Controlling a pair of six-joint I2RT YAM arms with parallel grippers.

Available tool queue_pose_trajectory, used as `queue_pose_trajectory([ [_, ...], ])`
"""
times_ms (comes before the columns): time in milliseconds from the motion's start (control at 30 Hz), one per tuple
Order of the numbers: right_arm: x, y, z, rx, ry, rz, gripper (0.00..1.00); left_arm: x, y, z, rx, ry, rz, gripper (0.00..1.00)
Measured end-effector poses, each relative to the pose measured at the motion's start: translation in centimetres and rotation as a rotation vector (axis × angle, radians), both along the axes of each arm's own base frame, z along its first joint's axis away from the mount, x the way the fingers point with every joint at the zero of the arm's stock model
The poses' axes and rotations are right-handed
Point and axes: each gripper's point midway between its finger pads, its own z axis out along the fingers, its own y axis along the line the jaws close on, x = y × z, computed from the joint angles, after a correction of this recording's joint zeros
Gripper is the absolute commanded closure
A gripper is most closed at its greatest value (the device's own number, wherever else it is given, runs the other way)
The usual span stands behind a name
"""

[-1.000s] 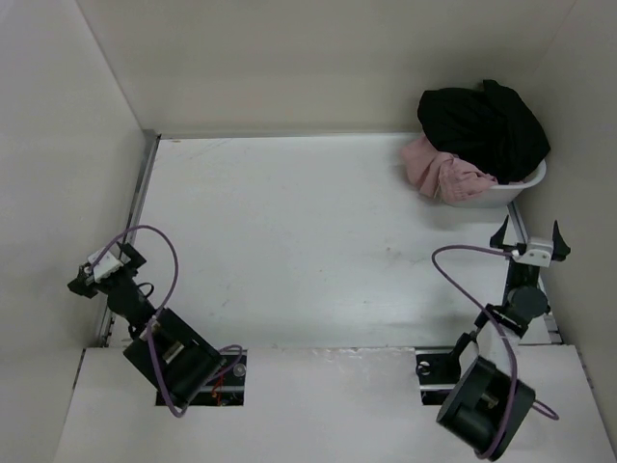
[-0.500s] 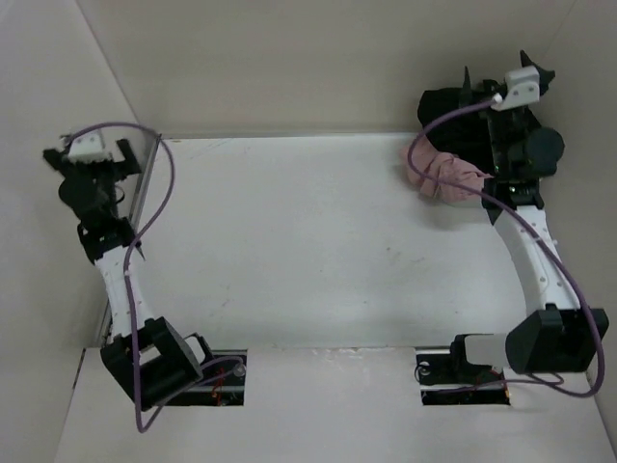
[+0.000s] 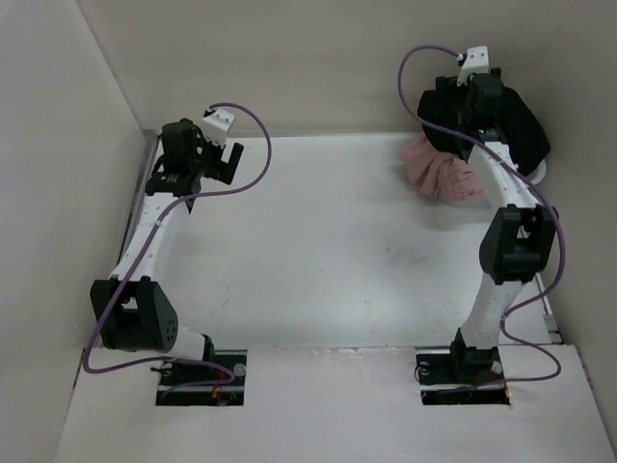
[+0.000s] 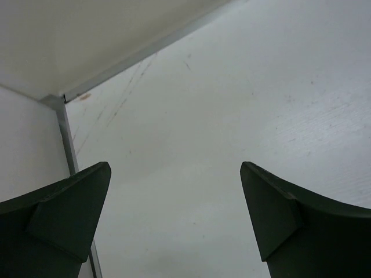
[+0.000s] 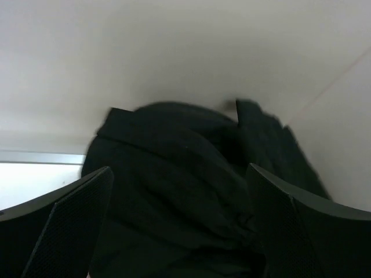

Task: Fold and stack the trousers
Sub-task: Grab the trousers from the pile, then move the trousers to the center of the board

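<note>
Black trousers (image 3: 521,125) lie heaped on top of pink trousers (image 3: 439,169) in a white basket (image 3: 540,174) at the table's far right corner. My right gripper (image 3: 472,96) hangs over the black heap, open and empty; the black cloth (image 5: 185,197) fills its wrist view between the spread fingers. My left gripper (image 3: 224,159) is open and empty above the bare table near the far left corner. Its wrist view shows only the white table (image 4: 191,145) between the fingers.
Cream walls enclose the table on the left, back and right. A metal rail (image 3: 145,183) runs along the left edge and also shows in the left wrist view (image 4: 66,139). The pink cloth spills over the basket's left rim onto the table.
Both arms have swung up from the near edge to the far side. The left gripper moved right over the far-left table; the right gripper moved left over the black trousers.
</note>
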Motion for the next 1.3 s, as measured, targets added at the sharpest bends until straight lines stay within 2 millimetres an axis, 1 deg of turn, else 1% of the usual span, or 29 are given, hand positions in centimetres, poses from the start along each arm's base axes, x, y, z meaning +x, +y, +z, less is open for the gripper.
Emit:
queue_pose_trajectory([
  [33, 0.9, -0.8, -0.8, 0.03, 0.022, -0.032, 0.0, -0.1, 0.2, -0.9, 0.008, 0.029, 0.006, 0.0],
  [100, 2.3, -2.9, -2.0, 0.096, 0.055, -0.094, 0.0, -0.4, 0.5, -1.9, 0.021, 0.069, 0.016, 0.0],
  [167, 2.8, -5.4, -3.3, 0.161, 0.083, -0.156, 0.0, -0.7, 0.6, -2.4, 0.029, 0.089, 0.02, 0.0],
  [233, 2.7, -7.8, -4.5, 0.225, 0.106, -0.214, 0.0, -0.8, 0.6, -2.5, 0.034, 0.098, 0.02, 0.0],
  [300, 2.2, -10.0, -5.8, 0.282, 0.13, -0.266, 0.0, -1.0, 0.6, -2.8, 0.038, 0.112, 0.023, 0.0],
  [367, 1.7, -11.6, -6.9, 0.326, 0.15, -0.306, 0.01, -1.2, 0.7, -3.0, 0.04, 0.12, 0.024, 0.0],
  [400, 1.5, -12.1, -7.5, 0.343, 0.16, -0.32, 0.09, -1.2, 0.7, -3.1, 0.042, 0.123, 0.025, 0.0],
  [467, 1.2, -12.2, -8.5, 0.376, 0.186, -0.328, 0.35, -1.3, 0.8, -3.1, 0.047, 0.125, 0.025, 0.0],
  [533, 1.1, -11.5, -9.3, 0.41, 0.213, -0.31, 0.6, -1.3, 0.8, -3.1, 0.049, 0.126, 0.026, 0.0],
  [633, 1.2, -10.3, -10.1, 0.468, 0.234, -0.267, 0.9, -1.6, 0.8, -2.9, 0.052, 0.125, 0.025, 0.0],
  [667, 1.2, -9.9, -10.2, 0.489, 0.24, -0.254, 0.97, -1.7, 0.8, -2.8, 0.053, 0.12, 0.026, 0.0],
  [700, 0.9, -9.5, -10.5, 0.509, 0.251, -0.247, 1.0, -1.9, 0.8, -2.5, 0.053, 0.115, 0.027, 0.02],
  [767, 0.3, -8.9, -10.5, 0.542, 0.263, -0.239, 1.0, -2.4, 0.9, -1.9, 0.052, 0.1, 0.028, 0.08],
  [833, -0.7, -8.7, -9.5, 0.55, 0.261, -0.244, 1.0, -3.0, 1.0, -1.1, 0.05, 0.078, 0.029, 0.15],
  [867, -1.3, -8.5, -8.5, 0.545, 0.253, -0.246, 1.0, -3.3, 1.0, -0.6, 0.049, 0.065, 0.03, 0.17],
  [933, -2.7, -7.7, -5.8, 0.515, 0.22, -0.252, 1.0, -4.1, 1.2, 0.5, 0.043, 0.035, 0.039, 0.22],
  [967, -3.4, -7.0, -3.8, 0.49, 0.194, -0.25, 1.0, -4.4, 1.4, 1.1, 0.038, 0.014, 0.045, 0.24],
  [1000, -4.2, -5.7, -1.3, 0.462, 0.156, -0.236, 1.0, -4.9, 1.6, 1.8, 0.031, -0.007, 0.053, 0.27],
  [1033, -5.1, -4.0, 1.5, 0.433, 0.112, -0.21, 1.0, -5.4, 1.9, 2.3, 0.023, -0.025, 0.064, 0.31],
  [1100, -7.3, 0.7, 7.0, 0.381, 0.025, -0.129, 1.0, -6.6, 2.7, 3.4, 0.008, -0.063, 0.089, 0.37],
  [1167, -10.3, 7.0, 12.8, 0.333, -0.069, -0.003, 1.0, -8.0, 3.3, 4.2, -0.004, -0.098, 0.11, 0.41],
  [1233, -13.9, 14.0, 18.8, 0.309, -0.182, 0.156, 1.0, -9.4, 3.4, 4.6, -0.015, -0.123, 0.117, 0.41],
  [1300, -18.3, 20.7, 24.5, 0.313, -0.302, 0.332, 1.0, -10.8, 3.2, 4.8, -0.036, -0.146, 0.113, 0.41],
])
